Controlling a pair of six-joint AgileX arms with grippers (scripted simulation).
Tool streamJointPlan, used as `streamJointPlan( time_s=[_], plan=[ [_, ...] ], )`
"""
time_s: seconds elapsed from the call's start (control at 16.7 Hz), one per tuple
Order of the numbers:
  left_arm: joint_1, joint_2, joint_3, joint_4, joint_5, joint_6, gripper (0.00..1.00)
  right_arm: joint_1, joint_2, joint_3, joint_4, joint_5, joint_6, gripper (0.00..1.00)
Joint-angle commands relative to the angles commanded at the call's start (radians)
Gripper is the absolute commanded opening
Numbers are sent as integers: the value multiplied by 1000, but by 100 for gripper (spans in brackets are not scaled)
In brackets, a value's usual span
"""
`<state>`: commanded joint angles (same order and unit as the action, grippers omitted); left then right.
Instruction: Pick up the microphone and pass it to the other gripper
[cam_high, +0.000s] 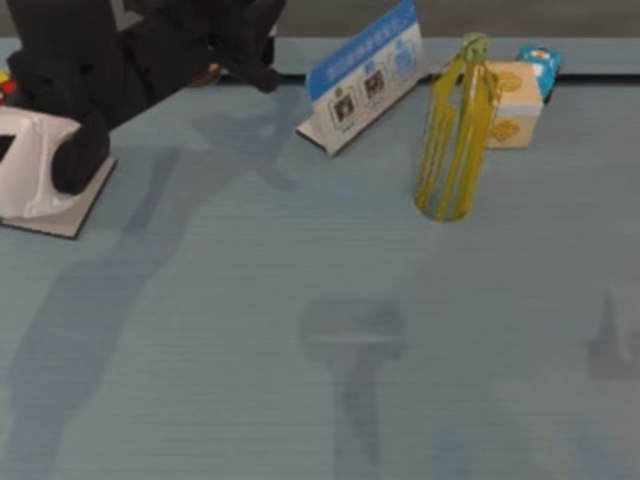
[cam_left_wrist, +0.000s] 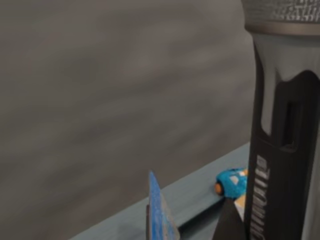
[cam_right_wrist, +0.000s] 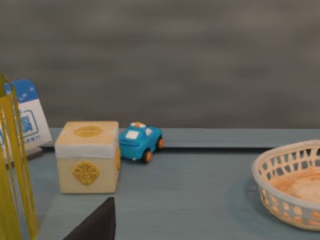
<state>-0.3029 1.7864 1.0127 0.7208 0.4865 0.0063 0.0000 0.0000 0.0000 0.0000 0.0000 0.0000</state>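
Note:
The microphone (cam_left_wrist: 282, 150) fills one side of the left wrist view, very close. It has a black handle, a grey neck and a silver mesh head, and stands upright. My left gripper (cam_high: 250, 55) is raised high at the table's back left and is shut on it. One black fingertip (cam_left_wrist: 229, 222) shows beside the handle. In the top view the arm hides the microphone. My right gripper (cam_right_wrist: 150, 236) is outside the top view. Its wrist view shows one black fingertip (cam_right_wrist: 102, 222) off to the side, with nothing held.
A tall yellow bottle (cam_high: 455, 135) stands at the back right, with a cream cube (cam_high: 513, 118) and a blue toy car (cam_high: 540, 62) behind it. A blue-and-white sign card (cam_high: 365, 80) leans at the back middle. A woven basket (cam_right_wrist: 295, 185) sits farther right.

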Motion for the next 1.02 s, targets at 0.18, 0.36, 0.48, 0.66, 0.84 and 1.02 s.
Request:
streamJointPlan(
  time_s=[0.18, 0.36, 0.48, 0.66, 0.84, 1.02],
  plan=[
    [2, -20, -13, 37, 17, 11, 0, 0, 0, 0, 0, 0, 0, 100],
    [-4, -17, -8, 35, 14, 12, 0, 0, 0, 0, 0, 0, 0, 100],
    [-19, -29, -18, 38, -2, 11, 0, 0, 0, 0, 0, 0, 0, 100],
    [-101, -93, -74, 52, -99, 7, 0, 0, 0, 0, 0, 0, 0, 100],
    [-224, -181, -155, 68, -230, 1, 0, 0, 0, 0, 0, 0, 0, 100],
    [-317, -254, -214, 83, -322, -2, 0, 0, 0, 0, 0, 0, 0, 100]
  ],
)
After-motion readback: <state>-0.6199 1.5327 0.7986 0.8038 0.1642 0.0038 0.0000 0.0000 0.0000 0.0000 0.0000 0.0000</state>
